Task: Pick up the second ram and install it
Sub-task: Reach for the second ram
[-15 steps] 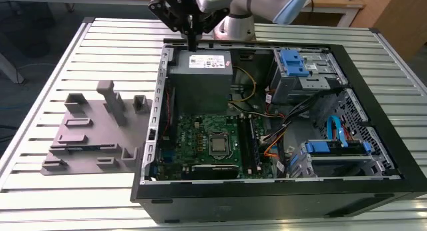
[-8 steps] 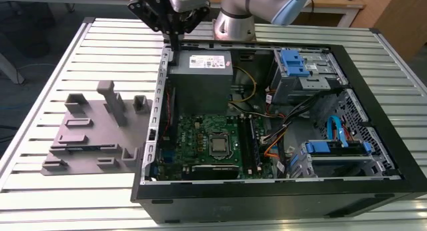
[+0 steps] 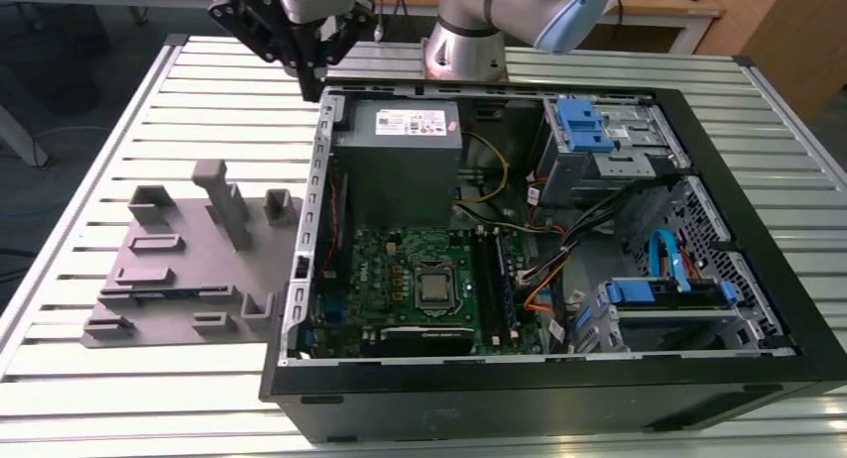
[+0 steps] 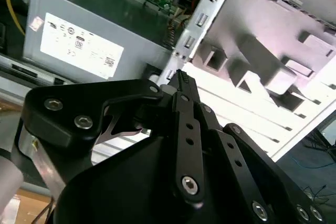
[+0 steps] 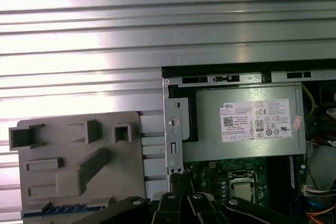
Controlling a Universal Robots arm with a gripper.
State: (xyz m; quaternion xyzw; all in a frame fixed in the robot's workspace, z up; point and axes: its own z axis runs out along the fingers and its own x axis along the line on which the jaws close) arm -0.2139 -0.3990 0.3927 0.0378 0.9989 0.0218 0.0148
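Note:
My gripper (image 3: 312, 89) hangs above the slatted table just off the far corner of the open computer case (image 3: 298, 309), on the exterior view's left. Its black fingers (image 4: 181, 77) meet at the tips with nothing between them. In the first wrist view the gripper (image 5: 176, 181) points down beside the case wall, between the grey fixture (image 5: 79, 161) and the power supply (image 5: 247, 124). A thin bluish strip (image 5: 63, 211) lies along one edge of the fixture; I cannot tell whether it is the second ram. The green motherboard (image 3: 397, 270) lies inside the case.
The grey fixture (image 3: 185, 270) with upright holders sits on the table at the exterior view's left of the case. A power supply (image 3: 397, 146), blue drive brackets (image 3: 582, 126), and loose cables (image 3: 569, 240) fill the case. The arm's base (image 3: 463, 42) stands behind it.

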